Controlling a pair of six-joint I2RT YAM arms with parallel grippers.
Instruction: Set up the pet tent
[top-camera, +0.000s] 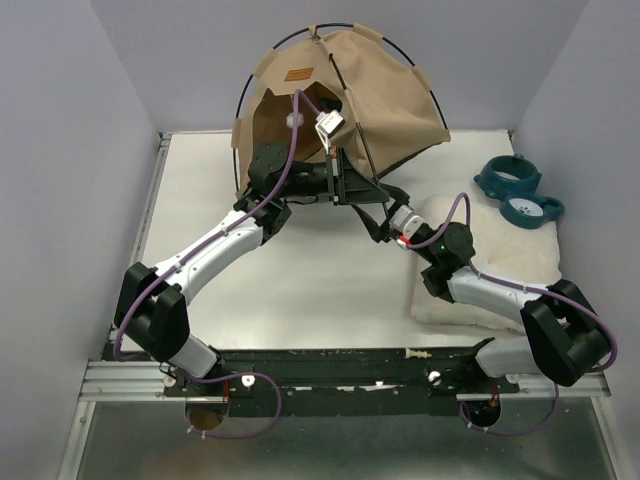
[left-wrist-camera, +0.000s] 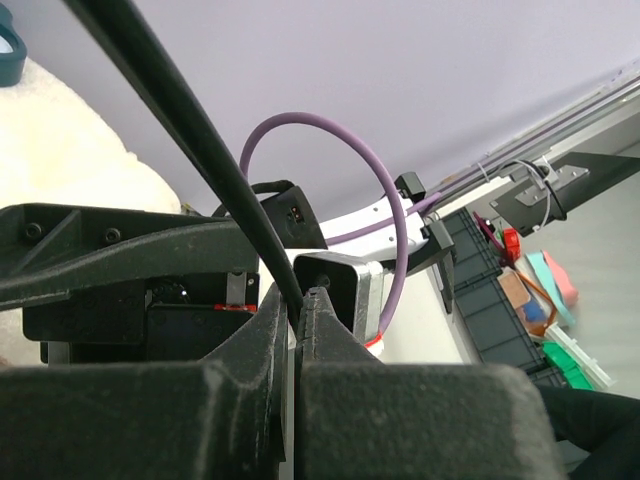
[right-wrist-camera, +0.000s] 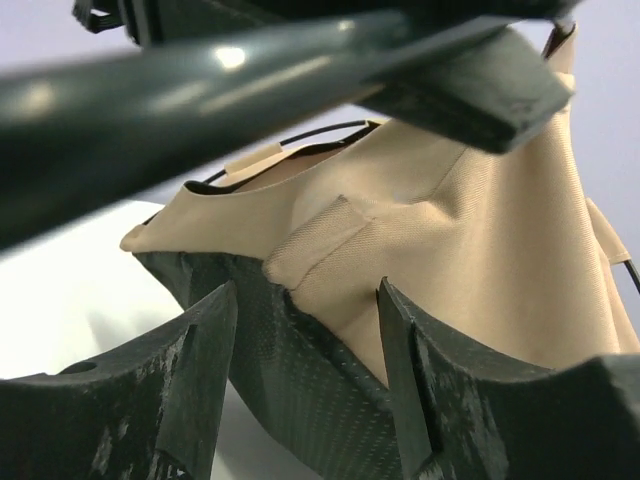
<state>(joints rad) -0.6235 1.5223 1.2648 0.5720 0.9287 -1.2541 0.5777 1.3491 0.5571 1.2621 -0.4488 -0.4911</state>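
The pet tent stands at the back of the table, tan fabric with a brown label and thin black poles arching over it. My left gripper is at the tent's front right and is shut on a thin black pole, pinched at the fingertips. My right gripper is open just below it, beside the tent's front corner. In the right wrist view the black base and tan fabric lie beyond the spread fingers, untouched. A blurred dark pole crosses overhead.
A white fluffy cushion lies at the right under my right arm, with the teal bowl stand on its far end. Grey walls close in the table on the left, back and right.
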